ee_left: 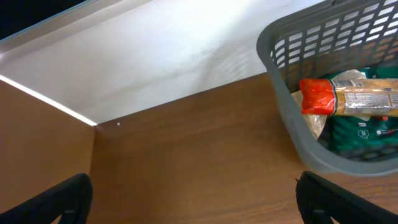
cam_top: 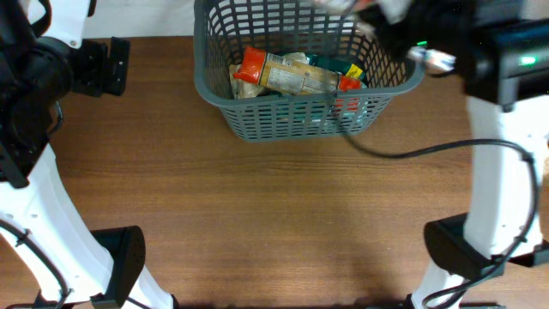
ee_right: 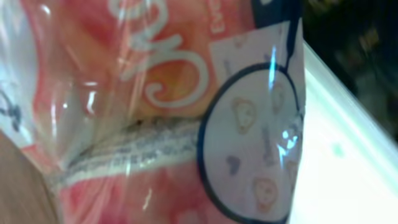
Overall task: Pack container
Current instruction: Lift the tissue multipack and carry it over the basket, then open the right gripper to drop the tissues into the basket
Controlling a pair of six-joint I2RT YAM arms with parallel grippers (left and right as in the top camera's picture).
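Brown table (cam_top: 257, 215), dark grey container (cam_top: 283, 120) at far centre, red-ended long packet (cam_top: 287, 75) inside over a green packet (cam_top: 328, 62), left gripper (ee_left: 193, 199) beside it, spread wide and empty, right gripper (cam_top: 383, 17) above its far-right rim, closure indeterminable, pink packet (ee_right: 155, 93) filling its wrist view.

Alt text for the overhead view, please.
A dark grey slotted basket at the far edge of a wooden table holds several food packets. The right arm reaches over its right rim; the left arm is off to the left.
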